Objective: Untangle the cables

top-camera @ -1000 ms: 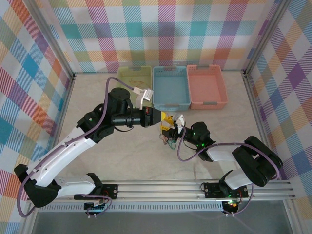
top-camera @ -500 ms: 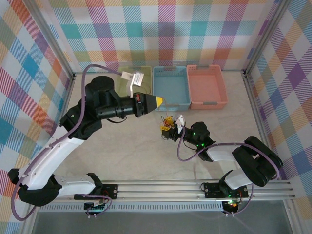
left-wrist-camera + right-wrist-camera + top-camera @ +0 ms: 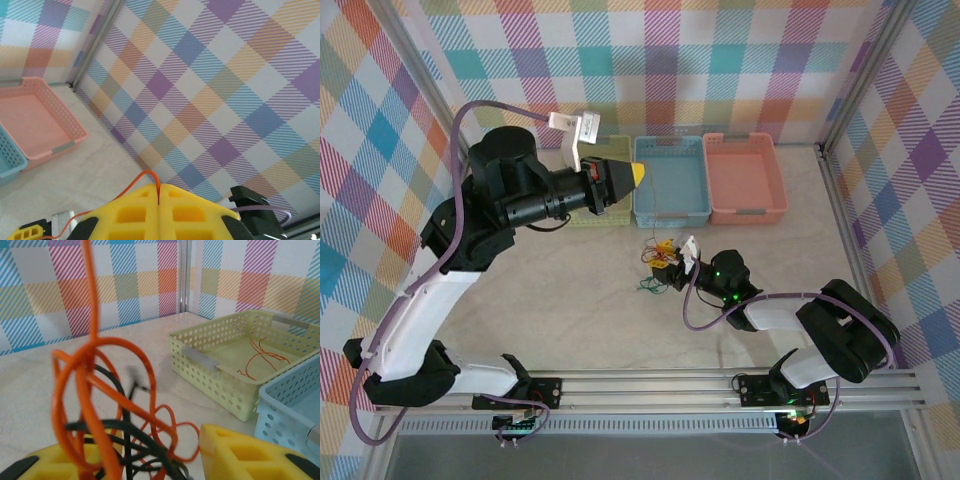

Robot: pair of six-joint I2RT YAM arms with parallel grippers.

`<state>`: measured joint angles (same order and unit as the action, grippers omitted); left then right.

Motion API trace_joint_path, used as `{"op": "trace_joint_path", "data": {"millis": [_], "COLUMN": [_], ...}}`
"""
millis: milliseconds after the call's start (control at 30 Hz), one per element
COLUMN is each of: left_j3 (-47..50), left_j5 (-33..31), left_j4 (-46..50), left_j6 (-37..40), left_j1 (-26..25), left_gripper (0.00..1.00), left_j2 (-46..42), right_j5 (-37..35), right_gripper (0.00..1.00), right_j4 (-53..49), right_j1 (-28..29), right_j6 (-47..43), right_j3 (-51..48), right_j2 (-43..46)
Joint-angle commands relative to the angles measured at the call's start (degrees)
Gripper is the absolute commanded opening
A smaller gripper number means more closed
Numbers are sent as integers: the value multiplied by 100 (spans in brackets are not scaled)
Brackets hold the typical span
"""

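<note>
Near the counter's (image 3: 570, 300) middle the right hand (image 3: 682, 258) grips a knotted tangle (image 3: 107, 405) of orange, black and green cables, the raised left hand (image 3: 635, 172) pinches one orange strand (image 3: 142, 176) rising from it, and the far-edge yellow basket (image 3: 210, 367) already holds an orange cable (image 3: 260, 357), so most untangling seems left.

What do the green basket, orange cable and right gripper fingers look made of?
The green basket looks like moulded plastic, matt, with regular holes and a thick rim. The orange cable is thin wire in a smooth sheath, probably plastic; it holds loose curls. The right gripper fingers are yellow, matt, with square recesses: likely printed or moulded plastic.
</note>
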<state>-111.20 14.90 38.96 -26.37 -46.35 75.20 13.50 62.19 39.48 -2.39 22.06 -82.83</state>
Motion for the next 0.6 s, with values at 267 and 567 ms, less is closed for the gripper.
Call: {"op": "trace_joint_path", "data": {"millis": [267, 567], "left_j3": [766, 2197], "left_j5": [-258, -93], "left_j4": [-207, -655], "left_j6": [138, -44], "left_j1": [103, 112], "left_gripper": [0, 0], "left_j2": [-304, -843], "right_j5": [-114, -146], "right_gripper": [46, 46], "right_j4": [-40, -94], "right_j1": [44, 49], "right_j6": [19, 2], "right_j3": [36, 42], "right_j2": [74, 94]}}
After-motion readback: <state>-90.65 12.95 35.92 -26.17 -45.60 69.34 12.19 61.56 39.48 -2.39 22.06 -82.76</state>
